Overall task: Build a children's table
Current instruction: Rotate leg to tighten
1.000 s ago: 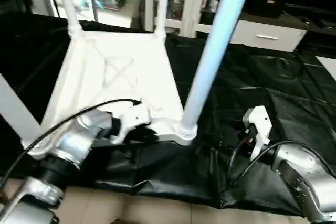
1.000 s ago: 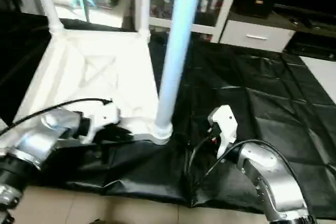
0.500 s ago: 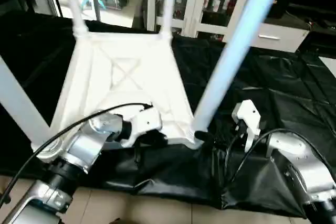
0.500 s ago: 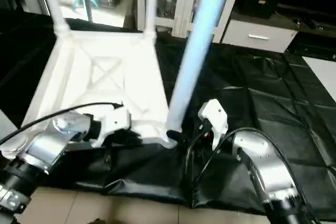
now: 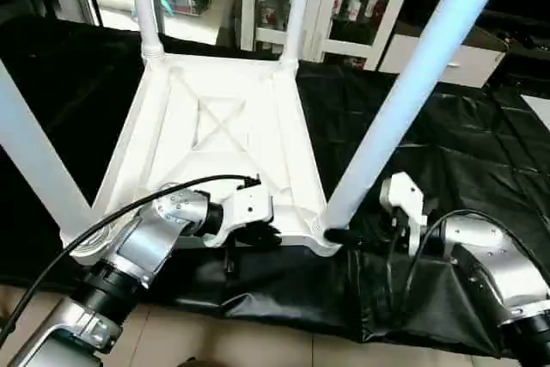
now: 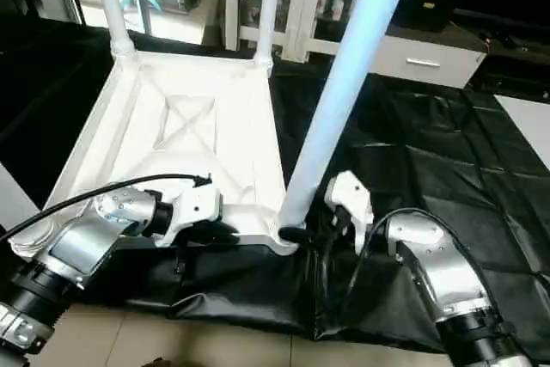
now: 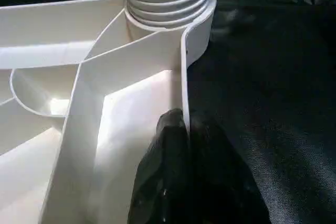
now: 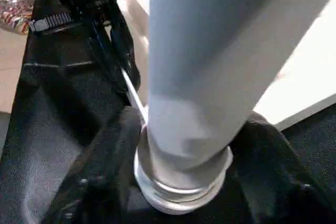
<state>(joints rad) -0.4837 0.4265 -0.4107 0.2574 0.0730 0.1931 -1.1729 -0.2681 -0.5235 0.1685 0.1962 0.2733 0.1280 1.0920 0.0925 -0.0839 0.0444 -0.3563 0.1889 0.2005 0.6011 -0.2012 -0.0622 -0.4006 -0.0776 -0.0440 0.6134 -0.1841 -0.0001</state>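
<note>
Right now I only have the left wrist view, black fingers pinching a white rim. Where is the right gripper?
Observer: The right gripper is at the foot of the near right leg, where it meets the corner socket.
Operator: How many legs are up?
Observer: Four, one standing at each corner of the upturned top.
Operator: What is the top lying on?
Observer: A black sheet spread under it.
</note>
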